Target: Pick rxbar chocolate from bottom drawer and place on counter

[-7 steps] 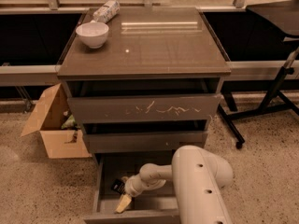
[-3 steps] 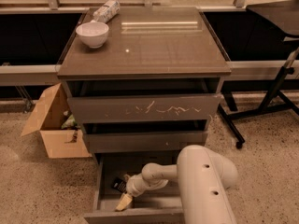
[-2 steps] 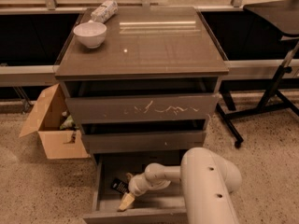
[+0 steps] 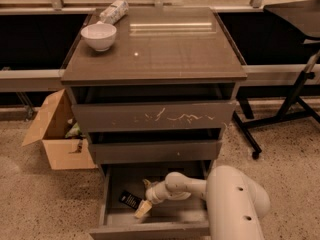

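The bottom drawer (image 4: 150,229) of the grey-brown cabinet is pulled open. The rxbar chocolate (image 4: 130,200), a small flat black wrapper, lies on the drawer floor at the left. My gripper (image 4: 144,197) is inside the drawer just right of the bar, on the end of my white arm (image 4: 235,204). It is open, with one pale fingertip (image 4: 142,209) in front and the other behind, and the bar lies at the mouth of the gap. The glossy counter (image 4: 165,49) is the cabinet's top.
A white bowl (image 4: 99,36) and a white-and-grey packet (image 4: 113,11) sit at the counter's back left. The scratched top drawer (image 4: 155,116) and narrow middle drawer (image 4: 155,150) are slightly ajar. An open cardboard box (image 4: 52,134) stands left of the cabinet. Black stand legs (image 4: 280,119) are at the right.
The gripper has stayed low in the bottom drawer beside the bar, shifting only slightly. The arm has shifted a little, so it fills more of the lower right.
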